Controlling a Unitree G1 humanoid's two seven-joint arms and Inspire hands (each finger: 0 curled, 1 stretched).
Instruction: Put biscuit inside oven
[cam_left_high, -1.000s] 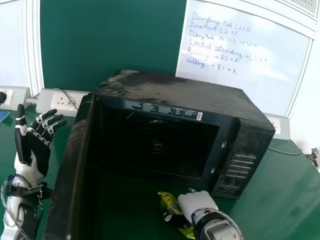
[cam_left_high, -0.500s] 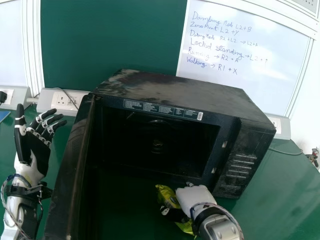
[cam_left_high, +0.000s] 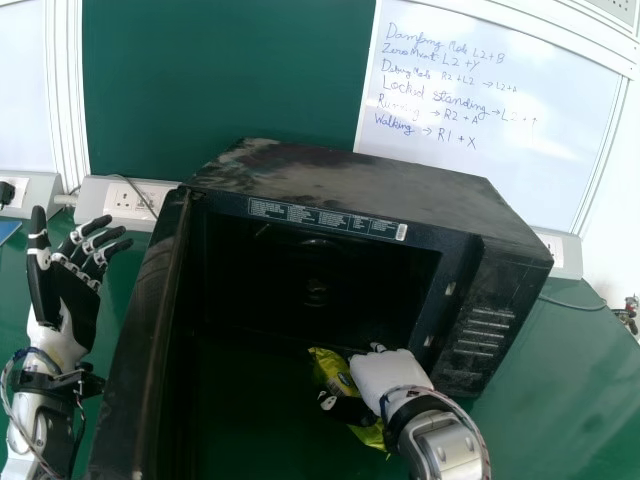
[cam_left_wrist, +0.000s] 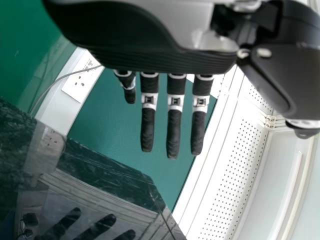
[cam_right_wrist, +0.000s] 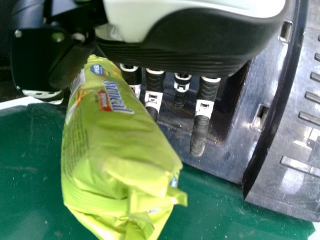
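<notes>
The black oven (cam_left_high: 360, 185) has its door wide open at the left. My right hand (cam_left_high: 388, 378) is just in front of the lower right part of the opening, with the green biscuit packet (cam_left_high: 330, 368) held at its left side. In the right wrist view my right hand (cam_right_wrist: 192, 47) has the biscuit packet (cam_right_wrist: 112, 145) between its thumb and fingers, partly hiding the fingers. My left hand (cam_left_high: 75, 305) stays left of the oven door, upright and fingers extended; in the left wrist view the left hand (cam_left_wrist: 174, 125) has straight fingers.
The oven door (cam_left_high: 150, 330) stands between my left hand and the opening. A control panel (cam_left_high: 482, 335) is right of the cavity. Behind are wall sockets (cam_left_high: 125, 200) and a whiteboard (cam_left_high: 480, 150). The green table (cam_left_high: 560, 390) extends to the right.
My right hand has moved slightly forward and left with the biscuit packet, closer to the oven opening. The left hand and the oven have hardly moved.
</notes>
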